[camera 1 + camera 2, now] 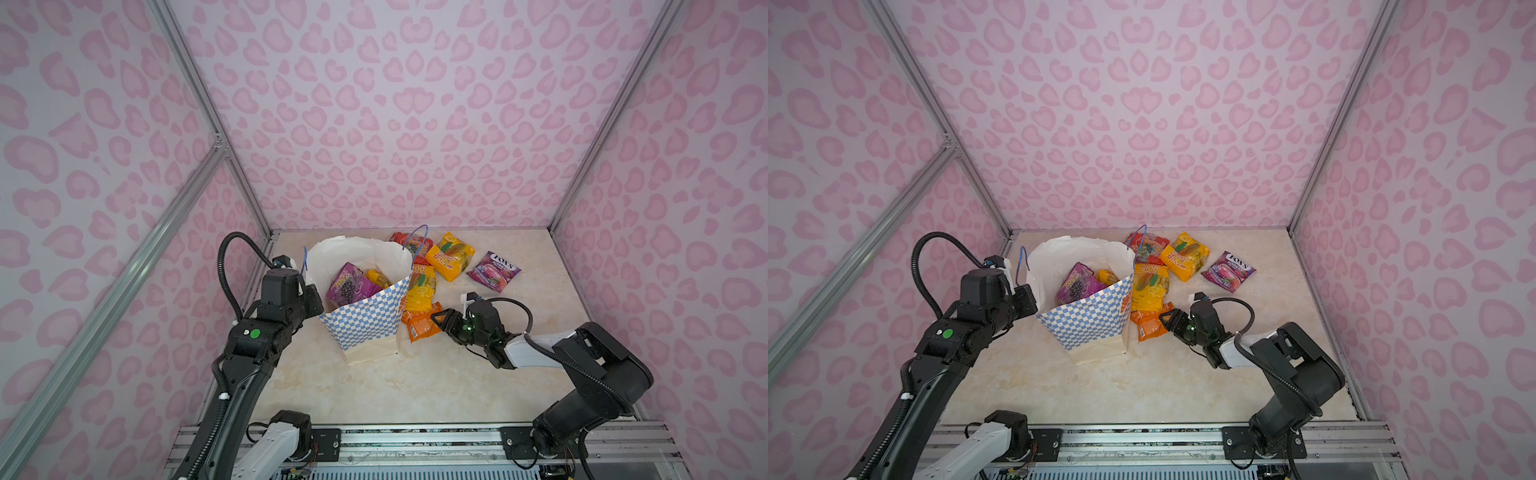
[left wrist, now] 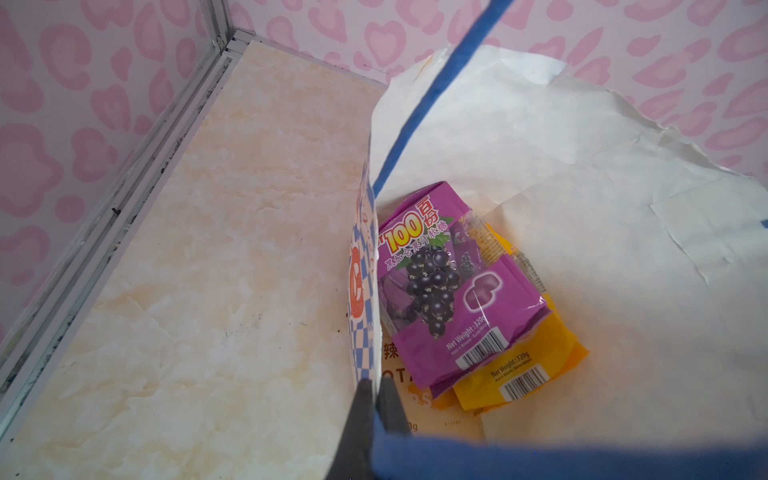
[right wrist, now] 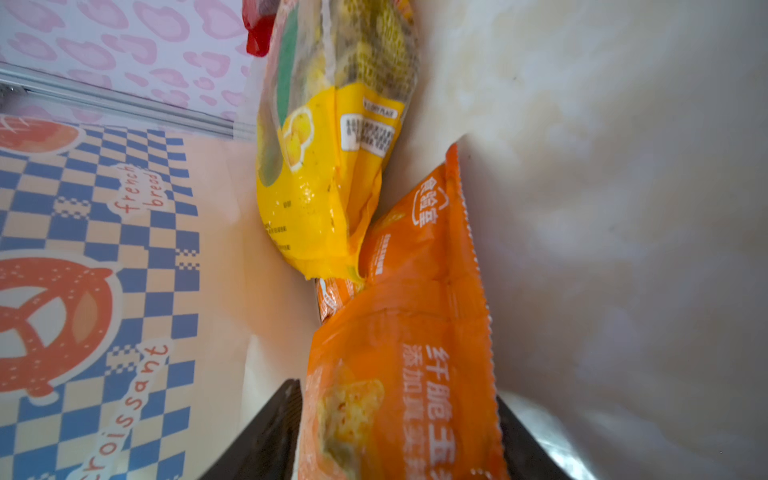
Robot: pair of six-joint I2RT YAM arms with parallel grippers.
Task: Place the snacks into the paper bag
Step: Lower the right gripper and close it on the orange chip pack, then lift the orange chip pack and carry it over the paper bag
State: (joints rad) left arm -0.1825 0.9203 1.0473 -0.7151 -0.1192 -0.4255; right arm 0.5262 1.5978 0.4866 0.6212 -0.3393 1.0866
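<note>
Two snacks show inside the paper bag, which stands open left of the counter's middle. They are a purple packet lying on a yellow packet; print beneath them may be a third.

Six seem left outside, between the bag and the far right corner:
- one red packet
- a far yellow packet
- a near yellow packet against the bag
- one FOX'S packet
- a large orange packet
- a small orange packet half under the large one

The step in hand looks like picking up the large orange packet. The right gripper has its jaws part-open astride it; whether they grip yet I cannot tell. The left gripper has its jaws pinched tight on the bag's rim. Next comes a firm bite, a lift over the rim, and a release above the mouth.
</note>
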